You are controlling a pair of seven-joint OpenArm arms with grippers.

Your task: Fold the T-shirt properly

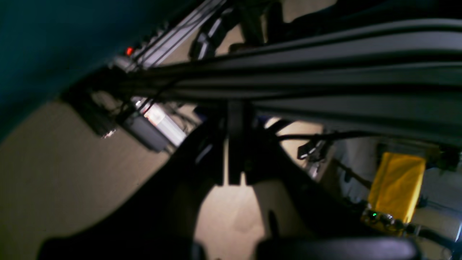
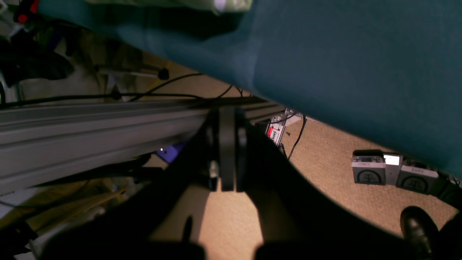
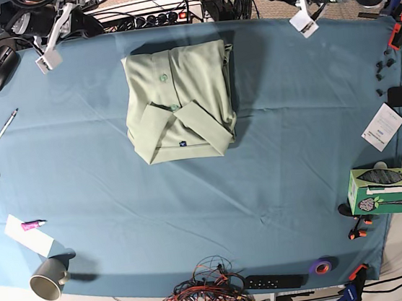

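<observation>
The desk (image 3: 296,154) has a teal cloth over it. The T-shirt (image 3: 179,100) lies folded on it, between both arms and nearer than them. The left jaws (image 1: 230,182) and the right jaws (image 2: 227,187) are pressed together, holding nothing, beside the desk's far edge.

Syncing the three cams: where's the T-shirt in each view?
Base: the T-shirt lies folded on the teal table cloth, upper centre.
Right wrist: only a pale green sliver at the top edge, above the cloth's overhang.
Left wrist: not in view.
Shared landmark: the teal table cloth, in all three views.
</observation>
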